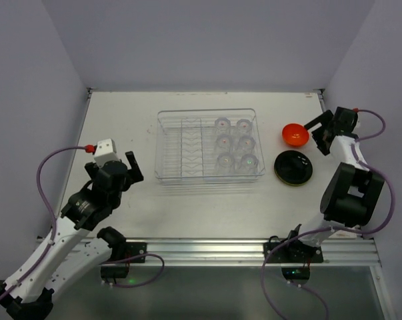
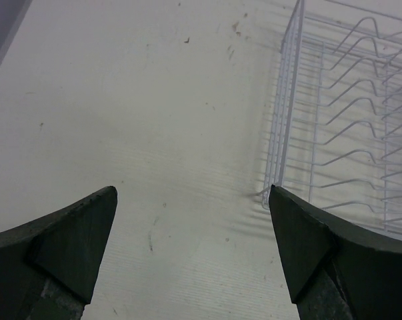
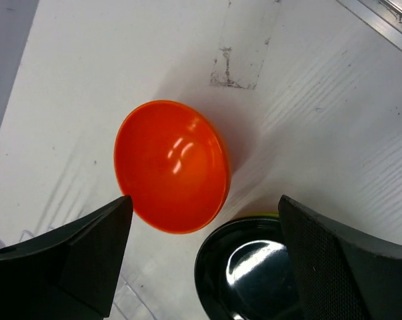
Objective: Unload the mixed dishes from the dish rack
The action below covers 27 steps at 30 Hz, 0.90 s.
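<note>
- In the right half of the dish rack (image 1: 187,143), on its gridded base, six small clear cups (image 1: 224,142) stand in two rows of three. The ribbed slots to their left hold nothing. Whether the cups are mouth up or mouth down I cannot tell.
- Just beside the rack on its right, the orange bowl (image 3: 171,167) sits on the table with its opening up. Close to it a black plate (image 3: 254,273) lies face up and shows a lime edge. If a second plate is under it, I cannot see it.
- The cups look to me light, stiff and smooth, so probably a little slippery, and their clear walls make the edges hard to read. I would take one by the wall near the rim, from above. The neighbours stand close, so there is little room for the outer finger.
- The right gripper (image 3: 204,200) hangs over the bowl with its fingers spread wide and holds nothing.
- The left gripper (image 2: 194,193) is also spread wide and holds nothing. It is well above the table, near the left wall of the rack.
- The table (image 1: 121,113) is white, flat and matt, with a few small scuffs. I judge there is room for setting things down to the left of the rack.
- Pale walls (image 1: 41,80) close the table on three sides, and the right arm works near one of them.
</note>
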Each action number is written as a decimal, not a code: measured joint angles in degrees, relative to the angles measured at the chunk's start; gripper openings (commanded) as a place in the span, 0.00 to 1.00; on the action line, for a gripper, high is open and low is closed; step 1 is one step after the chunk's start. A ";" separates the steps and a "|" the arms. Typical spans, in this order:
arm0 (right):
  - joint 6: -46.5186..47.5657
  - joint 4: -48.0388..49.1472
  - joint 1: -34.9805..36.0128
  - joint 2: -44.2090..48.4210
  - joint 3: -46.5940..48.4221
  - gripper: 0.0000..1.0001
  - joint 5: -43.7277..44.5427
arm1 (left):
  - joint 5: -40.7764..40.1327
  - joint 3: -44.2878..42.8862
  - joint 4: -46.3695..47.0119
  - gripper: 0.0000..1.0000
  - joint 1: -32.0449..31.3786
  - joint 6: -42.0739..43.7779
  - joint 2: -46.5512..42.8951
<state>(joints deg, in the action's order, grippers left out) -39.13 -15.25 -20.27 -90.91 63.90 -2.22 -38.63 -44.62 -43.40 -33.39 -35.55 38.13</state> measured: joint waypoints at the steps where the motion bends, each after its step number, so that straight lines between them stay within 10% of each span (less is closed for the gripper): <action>1: 0.17 -0.26 0.00 -1.60 1.03 0.91 0.42 | 0.24 0.42 0.50 1.00 0.00 0.31 -1.38; 27: 2.75 -1.36 0.00 -12.68 5.03 0.70 -0.09 | 3.69 1.42 3.15 1.00 -0.13 2.29 -2.71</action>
<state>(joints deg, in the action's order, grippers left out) -36.38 -16.60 -20.27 -103.59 68.93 -2.31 -34.94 -43.20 -40.25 -33.52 -33.26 35.42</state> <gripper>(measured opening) 0.709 0.997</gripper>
